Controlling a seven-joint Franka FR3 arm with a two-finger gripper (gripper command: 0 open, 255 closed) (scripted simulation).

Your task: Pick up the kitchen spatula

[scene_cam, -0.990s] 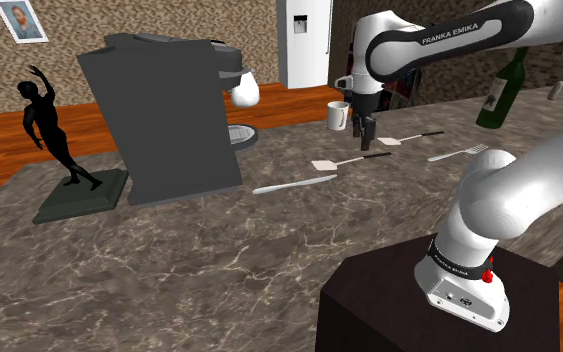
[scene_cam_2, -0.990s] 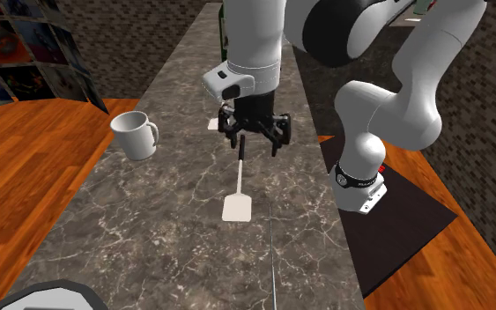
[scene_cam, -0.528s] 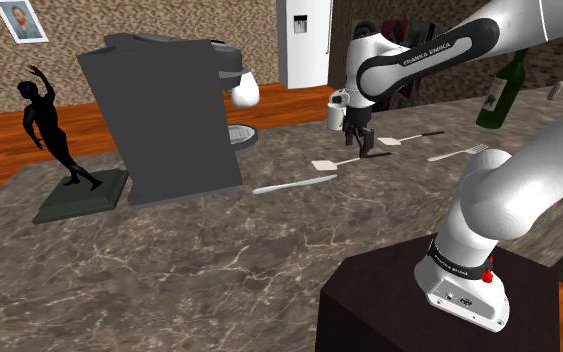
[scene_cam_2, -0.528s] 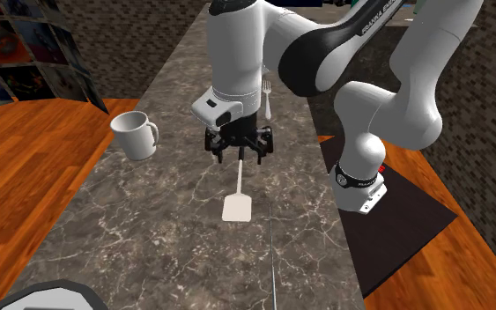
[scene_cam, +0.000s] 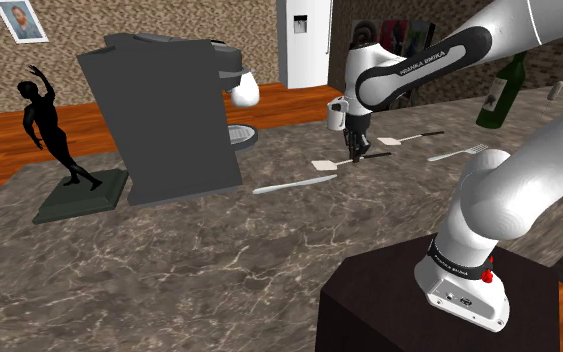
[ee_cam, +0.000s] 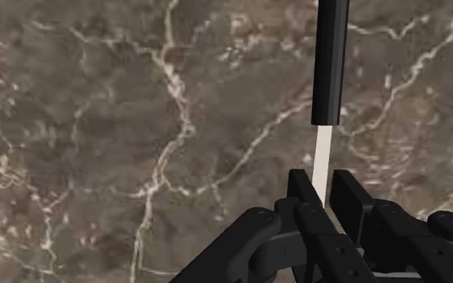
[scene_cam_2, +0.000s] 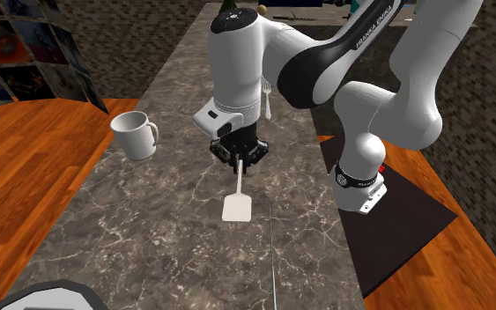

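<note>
In the second exterior view, to the right of the white mug (scene_cam_2: 136, 135), the kitchen spatula (scene_cam_2: 237, 208) lies flat on the marbled counter (scene_cam_2: 149, 229). Its pale blade is clear, but its handle is hidden behind the gripper (scene_cam_2: 239, 158), and in the wrist view the black handle is cut off by the frame. The fingers (ee_cam: 301, 191) are drawn narrow, with a small gap still left around the thin pale shank beside the handle.

A dark, white-veined stone surface (scene_cam: 209, 250) carries a black figurine (scene_cam: 51, 125), a grey coffee machine (scene_cam: 159, 115), a white mug (scene_cam_2: 134, 134), a knife (scene_cam: 294, 184), a fork (scene_cam: 459, 153) and a green bottle (scene_cam: 501, 92); a pale-bladed spatula (scene_cam_2: 237, 201) lies flat near a second spatula (scene_cam: 407, 137).
</note>
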